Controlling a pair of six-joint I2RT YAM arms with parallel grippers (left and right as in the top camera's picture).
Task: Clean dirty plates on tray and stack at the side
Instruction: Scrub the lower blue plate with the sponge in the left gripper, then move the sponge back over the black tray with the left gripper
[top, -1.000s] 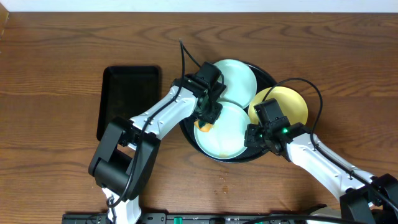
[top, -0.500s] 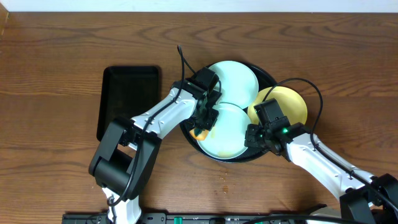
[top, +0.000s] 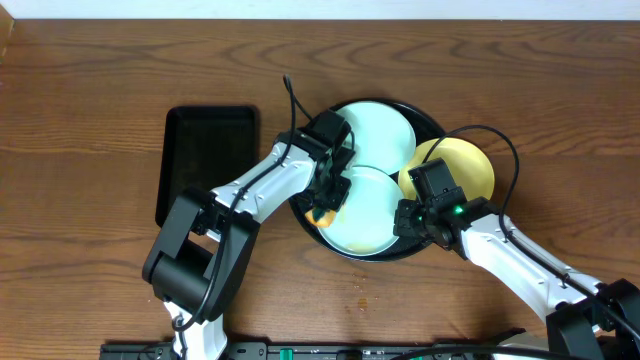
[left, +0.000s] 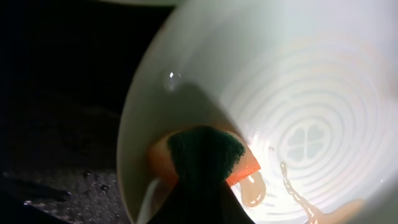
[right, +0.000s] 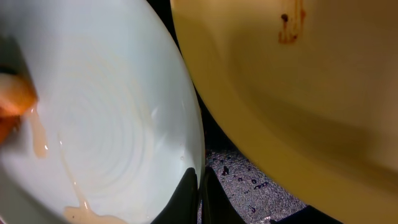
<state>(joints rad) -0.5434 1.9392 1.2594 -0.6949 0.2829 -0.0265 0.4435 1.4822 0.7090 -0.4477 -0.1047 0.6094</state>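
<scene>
The round black tray (top: 432, 123) holds three plates. A pale blue-white plate (top: 378, 125) lies at the back. A second pale plate (top: 365, 215) lies in front, with brown liquid streaks (left: 255, 193). A yellow plate (top: 462, 165) leans on the tray's right rim, with a brown smear (right: 289, 25). My left gripper (top: 326, 203) is shut on an orange and green sponge (left: 205, 152) that presses on the front plate's (left: 311, 93) left rim. My right gripper (right: 199, 186) is shut on that plate's (right: 93, 112) right rim (top: 405, 222).
A smaller rectangular black tray (top: 207, 160) lies left of the round tray. The round tray's floor is wet with droplets (right: 249, 180). Brown wooden table (top: 100, 80) lies all round.
My left gripper has shifted the sponge slightly left on the front plate's left rim. The right arm and the other plates have not moved, but the back plate has slid slightly to the front.
</scene>
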